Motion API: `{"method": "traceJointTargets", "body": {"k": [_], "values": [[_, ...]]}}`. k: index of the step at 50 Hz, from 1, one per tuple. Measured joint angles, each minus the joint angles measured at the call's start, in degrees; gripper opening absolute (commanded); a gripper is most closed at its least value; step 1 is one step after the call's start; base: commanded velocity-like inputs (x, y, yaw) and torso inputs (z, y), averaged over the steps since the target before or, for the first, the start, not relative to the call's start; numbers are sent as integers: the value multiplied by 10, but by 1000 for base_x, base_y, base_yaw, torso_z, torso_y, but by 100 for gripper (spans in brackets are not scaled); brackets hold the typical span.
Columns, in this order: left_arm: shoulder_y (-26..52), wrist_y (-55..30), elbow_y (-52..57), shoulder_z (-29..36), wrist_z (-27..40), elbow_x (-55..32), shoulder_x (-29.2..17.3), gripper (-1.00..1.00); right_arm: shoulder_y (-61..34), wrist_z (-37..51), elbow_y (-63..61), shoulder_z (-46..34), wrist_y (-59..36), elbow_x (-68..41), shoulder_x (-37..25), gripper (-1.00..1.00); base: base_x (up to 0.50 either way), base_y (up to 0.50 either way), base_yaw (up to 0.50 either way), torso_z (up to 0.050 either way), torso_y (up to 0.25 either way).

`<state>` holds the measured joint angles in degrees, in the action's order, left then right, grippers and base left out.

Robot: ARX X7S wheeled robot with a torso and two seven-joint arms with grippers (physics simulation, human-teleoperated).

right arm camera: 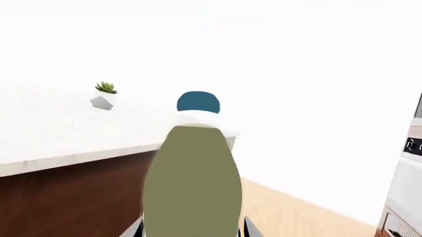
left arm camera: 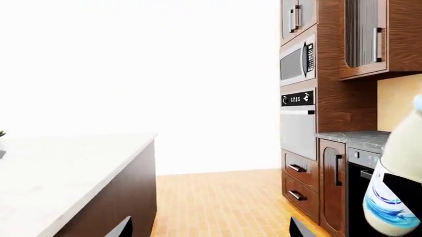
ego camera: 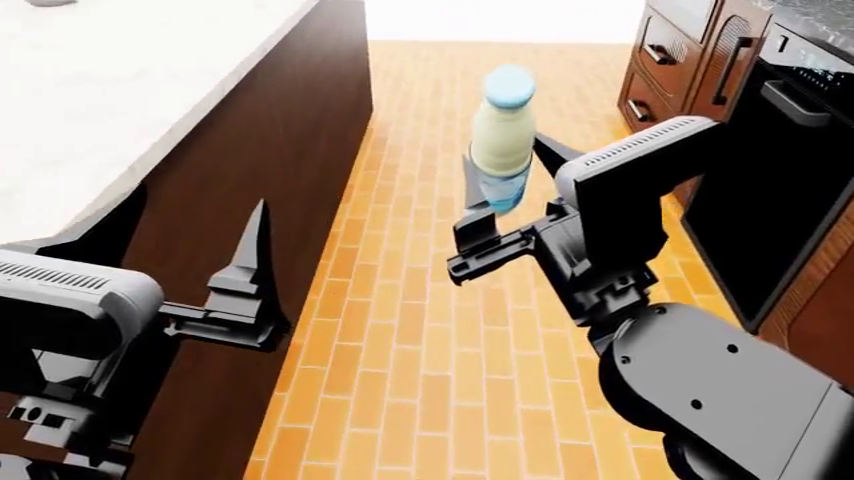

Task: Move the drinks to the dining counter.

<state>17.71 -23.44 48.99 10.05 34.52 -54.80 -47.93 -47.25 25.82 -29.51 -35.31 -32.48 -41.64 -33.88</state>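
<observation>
Our right gripper (ego camera: 497, 215) is clamped on the bottle (ego camera: 503, 135), holding it upright in the air over the brick floor (ego camera: 427, 330), between the counter (ego camera: 120, 100) on the left and the oven (ego camera: 767, 190) on the right. Bottle is near the counter's edge but not over it. Our left gripper (ego camera: 254, 270) holds nothing, jaws spread, just beside the counter's dark base. In the right wrist view a small potted plant (right arm camera: 104, 95) sits on the counter's far part.
</observation>
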Motion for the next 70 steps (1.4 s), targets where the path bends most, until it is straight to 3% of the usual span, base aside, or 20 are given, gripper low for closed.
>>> {"method": "traceJointTargets", "body": {"k": [25,70], "values": [[1,2,-3,3,0,-1,-1,100,-6,6,11,1,-6,0,3,-100,-356,-22,0,0,1],[0,8,-6,7,-1,1,-3,100,-17,4,12,-14,-18,5,3,-100,-499,-31,0,0,0]]}}
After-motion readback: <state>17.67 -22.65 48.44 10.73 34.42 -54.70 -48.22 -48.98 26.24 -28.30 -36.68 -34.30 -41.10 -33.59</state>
